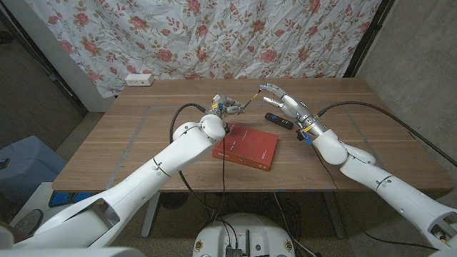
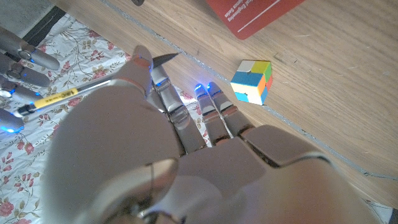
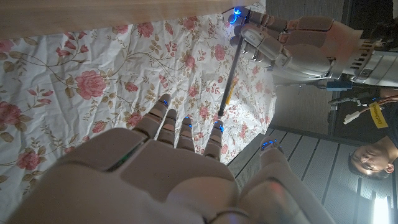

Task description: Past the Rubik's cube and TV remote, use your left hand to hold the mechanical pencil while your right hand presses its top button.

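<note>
Head view: the left robot hand [image 1: 223, 106] is raised above the far half of the wooden worktop [image 1: 128, 143] and pinches the slim mechanical pencil with a dark barrel and yellow label band [image 1: 249, 101] near one end. The pencil is clear of the worktop and slants up toward the right robot hand [image 1: 283, 101]. The right robot hand, fingers apart and holding nothing, hovers at the pencil's free end; whether a fingertip touches the top button cannot be told. Beneath the right robot hand the black TV remote [image 1: 278, 120] lies on the worktop. The red hardcover book [image 1: 246, 146] lies flat nearer the robot, between the two arms.

Left wrist view: the pencil [image 2: 59, 98] passes through the fingers of the left robot hand [image 2: 168, 155], its yellow band pointing at the fingers of the right robot hand [image 2: 25, 62]. The small multicoloured Rubik's cube [image 2: 252, 81] sits on the worktop near the book [image 2: 255, 14].

Right wrist view: the pencil [image 3: 231, 76] runs from the left robot hand [image 3: 280, 40] down to the fingertips [image 3: 217, 127] of the right robot hand [image 3: 168, 168].
</note>
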{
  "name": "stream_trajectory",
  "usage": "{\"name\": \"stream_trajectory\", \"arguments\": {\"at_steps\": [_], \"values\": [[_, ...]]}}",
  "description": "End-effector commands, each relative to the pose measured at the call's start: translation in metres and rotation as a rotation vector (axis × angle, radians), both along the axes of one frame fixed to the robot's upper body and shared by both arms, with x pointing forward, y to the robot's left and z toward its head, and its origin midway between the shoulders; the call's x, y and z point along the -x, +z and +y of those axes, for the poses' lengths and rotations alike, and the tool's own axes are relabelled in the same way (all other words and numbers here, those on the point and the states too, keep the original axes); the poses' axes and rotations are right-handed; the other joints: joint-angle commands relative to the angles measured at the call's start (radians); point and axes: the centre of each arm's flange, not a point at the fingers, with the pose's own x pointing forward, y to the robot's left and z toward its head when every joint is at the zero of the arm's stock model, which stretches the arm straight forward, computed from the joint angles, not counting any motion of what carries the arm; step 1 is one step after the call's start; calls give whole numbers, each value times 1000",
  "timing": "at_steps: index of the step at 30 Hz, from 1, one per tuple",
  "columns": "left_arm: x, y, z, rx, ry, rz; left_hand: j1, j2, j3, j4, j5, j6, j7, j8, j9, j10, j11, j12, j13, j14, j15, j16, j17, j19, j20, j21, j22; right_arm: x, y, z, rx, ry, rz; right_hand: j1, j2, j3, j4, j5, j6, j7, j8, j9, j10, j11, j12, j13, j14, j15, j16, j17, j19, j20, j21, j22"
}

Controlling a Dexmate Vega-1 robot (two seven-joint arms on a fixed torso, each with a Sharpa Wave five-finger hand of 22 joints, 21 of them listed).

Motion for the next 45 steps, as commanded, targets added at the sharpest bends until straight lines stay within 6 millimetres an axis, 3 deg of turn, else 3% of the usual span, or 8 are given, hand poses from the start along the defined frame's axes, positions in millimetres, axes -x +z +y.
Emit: {"name": "stream_trajectory", "arguments": {"at_steps": [1,45], "values": [[1,0,-2,0,7,-3,3,12,-5,2,3,9,0,8,4,14,-11,3,5,-2,-151,-2,1,-3,-26,0,6,1,-3,-2,-1,0,5,-8,16,1,5,4,9,-7,7,0,6,-2,5,2,-7,-1,6,4,-6,0,2,3],[4,0,-4,3,2,-19,5,13,-9,1,3,10,1,9,4,14,-10,3,4,-3,-152,-2,1,-3,-26,1,6,2,-11,7,21,30,39,-16,17,-1,12,6,33,-6,10,0,-1,-11,4,1,-16,-4,4,6,-10,-4,2,3]]}}
